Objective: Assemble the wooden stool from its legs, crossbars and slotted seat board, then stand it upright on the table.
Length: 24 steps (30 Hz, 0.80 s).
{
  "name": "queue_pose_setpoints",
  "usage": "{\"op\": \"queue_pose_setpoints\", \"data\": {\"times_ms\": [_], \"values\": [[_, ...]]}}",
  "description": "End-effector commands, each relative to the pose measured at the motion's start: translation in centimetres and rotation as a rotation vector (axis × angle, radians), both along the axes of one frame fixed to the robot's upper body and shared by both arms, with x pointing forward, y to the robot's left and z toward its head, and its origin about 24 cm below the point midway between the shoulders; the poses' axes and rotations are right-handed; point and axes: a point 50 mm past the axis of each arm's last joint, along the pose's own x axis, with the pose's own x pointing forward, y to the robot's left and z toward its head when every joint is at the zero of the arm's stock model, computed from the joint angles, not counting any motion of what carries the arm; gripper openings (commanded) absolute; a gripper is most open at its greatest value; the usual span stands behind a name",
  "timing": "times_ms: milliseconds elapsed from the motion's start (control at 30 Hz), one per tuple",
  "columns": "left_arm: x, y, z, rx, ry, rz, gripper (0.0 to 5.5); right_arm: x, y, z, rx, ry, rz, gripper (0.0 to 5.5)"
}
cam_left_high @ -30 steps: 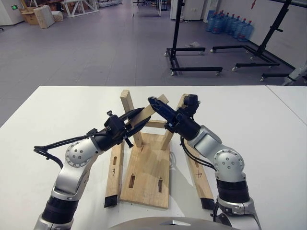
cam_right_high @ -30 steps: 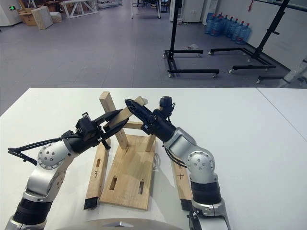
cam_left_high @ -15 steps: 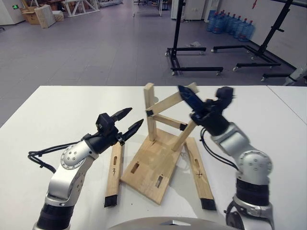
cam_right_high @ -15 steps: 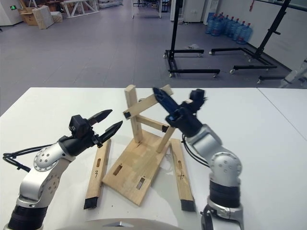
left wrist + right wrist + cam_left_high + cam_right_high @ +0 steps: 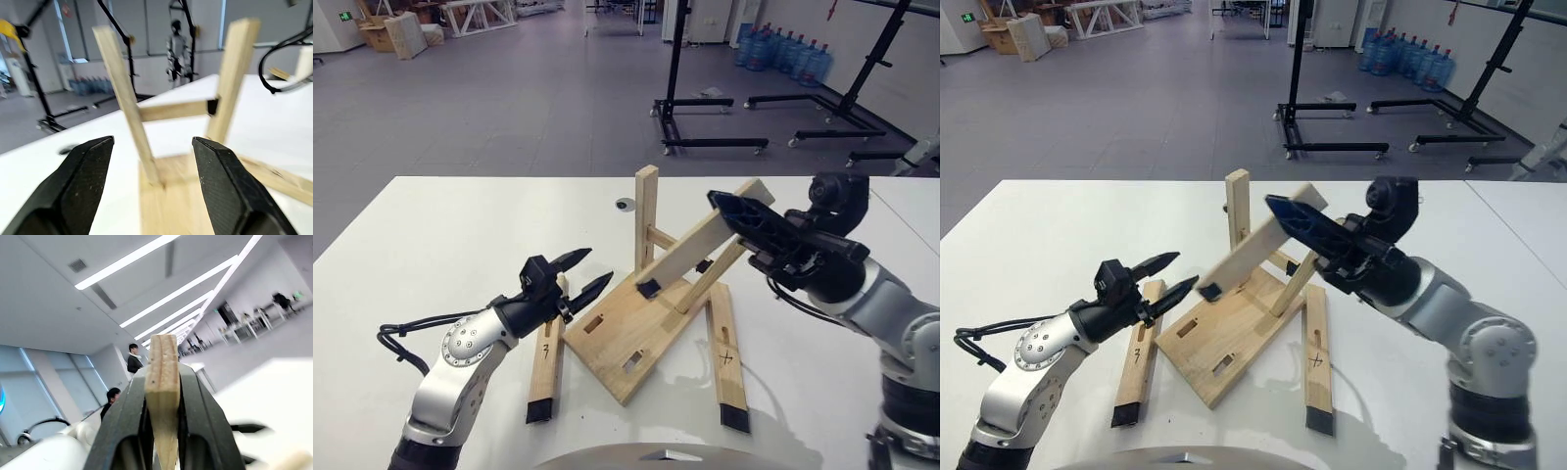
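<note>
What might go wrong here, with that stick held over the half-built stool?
The right gripper clamps the loose crossbar near one end, tilted, so it might swivel in the grip. Its capped end hangs close to the standing legs, which it may knock out of the seat board. The left gripper is open beside the board, so nothing steadies it.

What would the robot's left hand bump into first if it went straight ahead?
Probably the nearer stool leg standing on the seat board: in the wrist view it rises between the fingers of the open left hand. How far off is unclear.
</note>
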Motion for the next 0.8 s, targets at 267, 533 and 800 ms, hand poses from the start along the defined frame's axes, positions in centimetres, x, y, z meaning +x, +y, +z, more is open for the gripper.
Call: {"op": "queue_pose_setpoints", "data": {"times_ms": [267,533,800], "values": [[-0.7,0.3,-1.0,0.03,0.026,0.081,2.93,-1.4,-3.3,-5.9,-0.448,0.217,-0.28,0.38],[-1.3,1.0,-0.4,0.001,0.002,0.204,2.93,-2.6,-4.1,-6.8,-0.632,0.301,-0.636,0.38],[-1.1,0.6,-0.2,-0.009,0.0,0.199,2.93,-3.7,-2.2,-8.3,-0.711,0.339,-0.804,0.38]]}}
